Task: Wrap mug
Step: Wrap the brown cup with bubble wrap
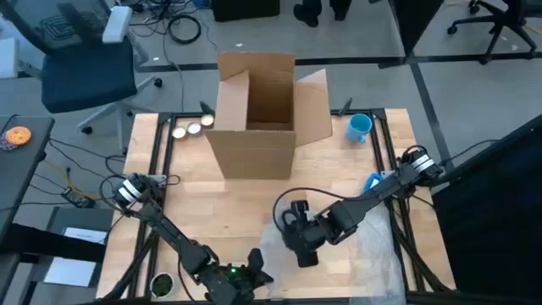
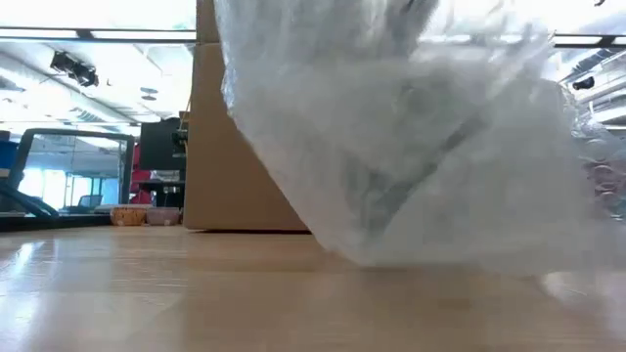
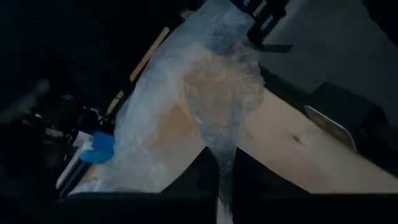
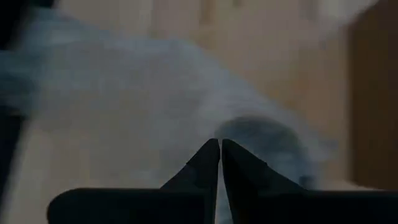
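Open cardboard box (image 1: 258, 110); office chair (image 1: 85, 68) beyond table (image 1: 237, 191).

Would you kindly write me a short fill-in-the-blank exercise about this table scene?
1. The mug near the table's far right corner is ____ in colour.
2. The cardboard box has its flaps ____.
3. The right gripper is pinched shut on the bubble ____.
4. The mug stands to the ____ of the box in the high view.

Missing words: blue; open; wrap; right
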You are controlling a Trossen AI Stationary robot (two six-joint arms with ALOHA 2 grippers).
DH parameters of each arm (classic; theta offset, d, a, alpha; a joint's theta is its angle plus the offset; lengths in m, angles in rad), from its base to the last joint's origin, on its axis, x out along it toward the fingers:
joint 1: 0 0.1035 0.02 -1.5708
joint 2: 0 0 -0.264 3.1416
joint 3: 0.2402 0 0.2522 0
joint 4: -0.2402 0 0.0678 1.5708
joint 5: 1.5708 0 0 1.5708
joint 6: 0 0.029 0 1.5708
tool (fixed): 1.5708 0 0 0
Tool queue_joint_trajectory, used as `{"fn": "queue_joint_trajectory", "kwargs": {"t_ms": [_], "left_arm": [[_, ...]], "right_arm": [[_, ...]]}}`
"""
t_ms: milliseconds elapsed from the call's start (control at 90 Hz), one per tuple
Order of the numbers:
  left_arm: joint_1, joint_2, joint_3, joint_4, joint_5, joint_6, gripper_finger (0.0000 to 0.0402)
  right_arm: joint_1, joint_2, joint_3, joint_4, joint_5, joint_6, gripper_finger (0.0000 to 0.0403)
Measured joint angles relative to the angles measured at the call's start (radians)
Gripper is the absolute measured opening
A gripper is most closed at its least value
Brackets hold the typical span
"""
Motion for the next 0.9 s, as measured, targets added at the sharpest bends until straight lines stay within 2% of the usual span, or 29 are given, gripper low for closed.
{"fn": "queue_joint_trajectory", "kwargs": {"t_ms": [289,533,733,900], "left_arm": [[0.000,-0.008,0.000,0.094,-0.071,0.086,0.0000],[0.007,-0.037,0.002,0.107,-0.086,0.111,0.0000],[0.024,-0.083,0.001,0.178,-0.094,0.113,0.0000],[0.039,-0.094,0.001,0.249,-0.087,0.110,0.0000]], "right_arm": [[-0.041,0.021,-0.103,0.005,-0.049,0.024,0.0000],[-0.037,0.007,-0.079,-0.017,-0.033,0.013,0.0000],[-0.032,0.001,-0.066,-0.017,-0.024,-0.008,0.0000],[-0.027,0.001,-0.090,0.000,-0.037,0.039,0.0000]]}}
